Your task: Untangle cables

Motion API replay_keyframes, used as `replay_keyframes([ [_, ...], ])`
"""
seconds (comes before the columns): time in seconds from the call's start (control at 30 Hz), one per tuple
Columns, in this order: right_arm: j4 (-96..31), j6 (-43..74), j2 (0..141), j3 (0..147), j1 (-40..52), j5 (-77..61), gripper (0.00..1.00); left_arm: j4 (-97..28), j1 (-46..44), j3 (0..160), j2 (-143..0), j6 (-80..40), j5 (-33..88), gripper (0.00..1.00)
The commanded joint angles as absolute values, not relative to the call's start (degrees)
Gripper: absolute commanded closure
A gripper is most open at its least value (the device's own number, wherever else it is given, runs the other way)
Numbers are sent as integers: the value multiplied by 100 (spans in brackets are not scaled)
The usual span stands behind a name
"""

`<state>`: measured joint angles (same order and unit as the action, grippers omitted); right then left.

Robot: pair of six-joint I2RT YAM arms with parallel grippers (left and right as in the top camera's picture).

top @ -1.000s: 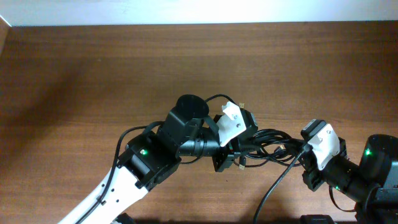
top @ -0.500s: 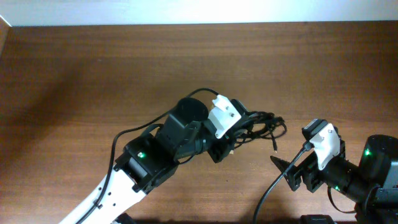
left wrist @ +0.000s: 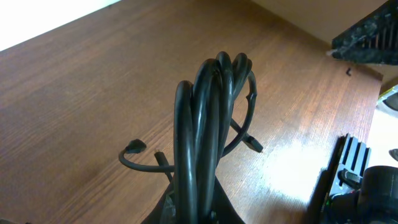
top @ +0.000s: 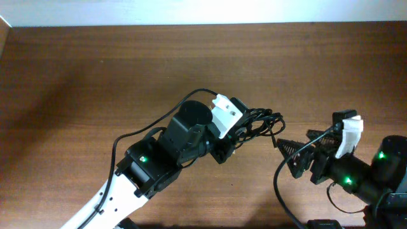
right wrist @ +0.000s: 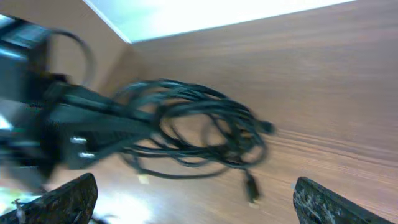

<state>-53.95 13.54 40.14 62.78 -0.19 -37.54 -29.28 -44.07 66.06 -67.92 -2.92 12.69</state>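
Cables (top: 262, 122), clamped as one bundle in left gripper (top: 236, 132), have been pulled clear of right gripper (top: 290, 158), now spread wide and empty; tangle judged unresolved.

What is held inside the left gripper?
A bundle of black cables is clamped in the left gripper, with its loops pressed together. The loops hide the exact contact with the jaws.

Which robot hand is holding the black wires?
The left gripper. Its fingers are shut on the bundle of cables. The right gripper is wide open with nothing between its fingers, and it is apart from the bundle.
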Motion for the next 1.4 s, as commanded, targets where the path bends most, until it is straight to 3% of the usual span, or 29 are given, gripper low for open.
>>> replay_keyframes([
  [0.0, -5026, 1997, 4007, 6294, -38, -4941, 1, -2679, -4416, 6685, -6661, -392, 1728, 100],
  [0.4, -5070, 2427, 4014, 6292, -38, -4818, 6, -2357, -4458, 6685, -6661, -392, 1997, 100],
  [0.8, -6031, 2429, 4014, 6292, -38, -2390, 9, -2018, -4458, 6685, -6539, -478, 1999, 100],
  [0.9, -6042, 2427, 4014, 6292, -38, -2285, 17, -2018, -4458, 6685, -6510, -569, 2032, 100],
  [1.23, -5857, 2429, 4071, 6292, -38, -2285, 31, -1695, -4458, 6685, -6512, -858, 3181, 100],
  [1.3, -5817, 2429, 4106, 6292, -38, -2285, 39, -1717, -4458, 6685, -6512, -860, 3221, 100],
  [1.37, -5802, 2429, 4147, 6292, -38, -2283, 53, -1717, -4458, 6685, -6512, -858, 3218, 100],
])
